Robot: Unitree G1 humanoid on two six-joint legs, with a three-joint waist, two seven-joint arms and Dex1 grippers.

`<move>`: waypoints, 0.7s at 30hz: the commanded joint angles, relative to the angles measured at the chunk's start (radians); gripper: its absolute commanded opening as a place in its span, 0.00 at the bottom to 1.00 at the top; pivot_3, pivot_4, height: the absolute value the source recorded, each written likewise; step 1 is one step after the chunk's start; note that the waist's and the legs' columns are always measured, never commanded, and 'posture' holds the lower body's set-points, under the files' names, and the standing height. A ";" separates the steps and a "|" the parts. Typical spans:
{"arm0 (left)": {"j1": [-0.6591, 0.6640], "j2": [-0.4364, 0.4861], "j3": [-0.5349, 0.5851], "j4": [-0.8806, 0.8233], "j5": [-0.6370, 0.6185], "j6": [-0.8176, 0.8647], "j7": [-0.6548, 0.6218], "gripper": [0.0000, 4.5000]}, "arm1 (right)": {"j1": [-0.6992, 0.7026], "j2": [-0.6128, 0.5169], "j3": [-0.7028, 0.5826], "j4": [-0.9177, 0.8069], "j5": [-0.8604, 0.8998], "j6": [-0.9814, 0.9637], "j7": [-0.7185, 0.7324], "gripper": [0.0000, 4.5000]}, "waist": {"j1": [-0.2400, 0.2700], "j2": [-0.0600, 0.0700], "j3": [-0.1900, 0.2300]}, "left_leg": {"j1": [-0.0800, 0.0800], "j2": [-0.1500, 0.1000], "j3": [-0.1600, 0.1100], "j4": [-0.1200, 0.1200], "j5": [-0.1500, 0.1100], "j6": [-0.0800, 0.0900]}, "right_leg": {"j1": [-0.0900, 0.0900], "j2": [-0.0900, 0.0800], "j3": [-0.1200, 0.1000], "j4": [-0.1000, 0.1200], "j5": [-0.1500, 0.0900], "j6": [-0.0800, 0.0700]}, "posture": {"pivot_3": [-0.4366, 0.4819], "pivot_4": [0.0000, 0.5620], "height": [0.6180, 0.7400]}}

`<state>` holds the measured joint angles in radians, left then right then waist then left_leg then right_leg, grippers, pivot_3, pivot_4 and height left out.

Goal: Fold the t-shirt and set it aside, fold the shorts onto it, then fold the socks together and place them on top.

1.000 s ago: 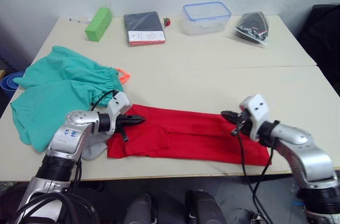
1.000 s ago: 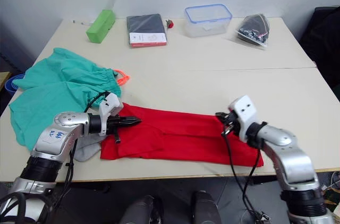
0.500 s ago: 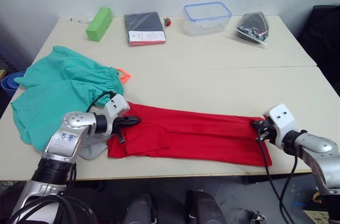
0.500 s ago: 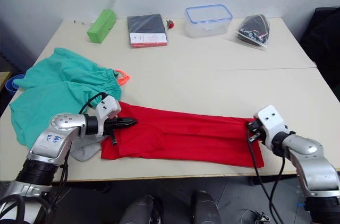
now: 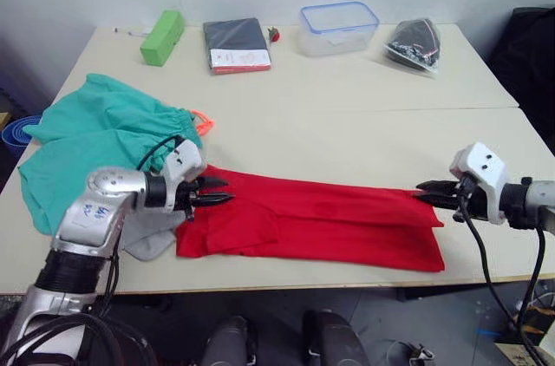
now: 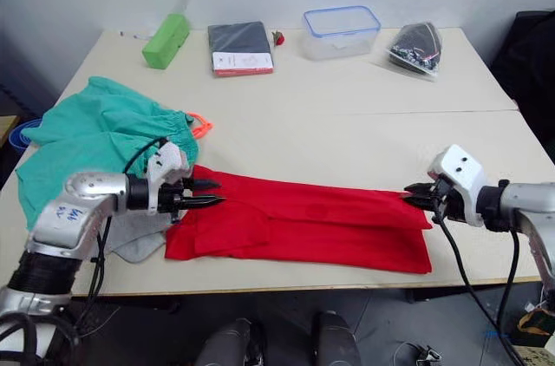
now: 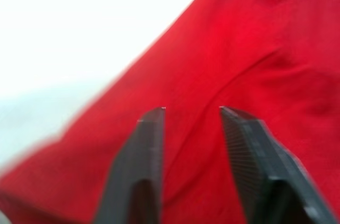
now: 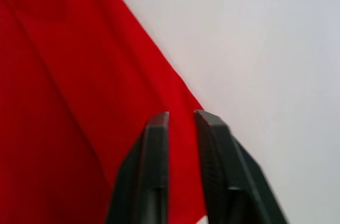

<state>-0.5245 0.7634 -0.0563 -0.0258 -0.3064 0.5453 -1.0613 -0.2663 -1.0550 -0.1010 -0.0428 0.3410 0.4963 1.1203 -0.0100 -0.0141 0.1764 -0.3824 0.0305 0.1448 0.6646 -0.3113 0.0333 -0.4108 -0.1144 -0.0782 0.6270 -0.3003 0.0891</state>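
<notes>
T-shirt point(image 5: 312, 223) lies as a long red band along the near edge of the table point(image 5: 364, 136), already folded lengthwise, with the shorts point(image 5: 95, 153) heaped teal-green just beyond its left end and a bit of grey, probably the socks point(image 5: 147, 240), showing under the left arm. Judging by this, the first step is in hand: the shirt is narrowed but not yet folded end to end or set aside. The left gripper point(image 5: 217, 194) hovers at the shirt's left end with its fingers apart, and the left wrist view shows red cloth between and beyond them with nothing pinched. The right gripper point(image 6: 418, 194) sits at the far right corner of the shirt; in the right wrist view its fingers point(image 8: 154, 144) are nearly together over the shirt's edge, a thin strip of red showing in the narrow gap, so it is open just above that corner and holds nothing. The next move likely calls for each gripper to close on its end, taking both layers, then one end to be carried over the other so the band halves. A grab that catches only the top layer could undo the fold. Shorts and socks are untouched.
</notes>
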 commanded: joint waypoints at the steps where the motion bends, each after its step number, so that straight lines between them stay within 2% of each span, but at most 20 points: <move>1: -0.082 0.021 -0.023 0.045 0.019 -0.030 -0.050 0.69 | -0.077 -0.027 0.072 0.091 -0.055 -0.067 0.087 0.52 | 0.004 0.000 0.000 | 0.000 0.000 0.000 0.000 0.000 0.000 | 0.000 0.000 0.000 0.000 0.000 0.000 | 0.48 0.27 1.00; 5: -0.213 0.005 -0.110 0.241 0.126 -0.148 -0.093 0.97 | -0.223 0.009 0.180 0.257 -0.151 -0.144 0.130 0.83 | 0.005 0.000 0.000 | -0.002 0.000 0.002 0.001 0.000 0.000 | -0.002 0.001 -0.002 0.000 0.000 0.000 | 0.48 0.27 1.00; 7: -0.249 -0.005 -0.139 0.311 0.158 -0.200 -0.114 1.00 | -0.268 0.022 0.206 0.311 -0.172 -0.161 0.148 0.98 | 0.005 0.001 0.000 | -0.003 0.000 0.003 0.003 0.001 0.001 | -0.004 0.002 -0.004 0.001 0.000 0.000 | 0.48 0.27 1.00; 11: -0.298 -0.034 -0.177 0.412 0.213 -0.280 -0.134 1.00 | -0.330 0.051 0.223 0.380 -0.192 -0.158 0.167 0.99 | 0.005 0.001 0.000 | -0.005 0.000 0.003 0.003 0.001 0.001 | -0.005 0.002 -0.009 0.001 0.000 0.000 | 0.48 0.27 1.00; 21: -0.360 -0.090 -0.181 0.556 0.278 -0.380 -0.128 1.00 | -0.361 0.075 0.245 0.444 -0.239 -0.094 0.152 0.99 | 0.005 0.001 0.000 | -0.008 0.001 0.003 0.009 0.000 0.001 | -0.006 0.001 -0.012 0.003 0.001 0.001 | 0.48 0.27 1.00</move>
<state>-0.8594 0.6722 -0.2459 0.5170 -0.0392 0.1866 -1.1929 -0.6127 -0.9768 0.1500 0.3957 0.1132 0.3957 1.2822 -0.0046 -0.0135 0.1768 -0.3907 0.0316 0.1475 0.6750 -0.3108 0.0349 -0.4168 -0.1135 -0.0902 0.6305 -0.2995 0.0905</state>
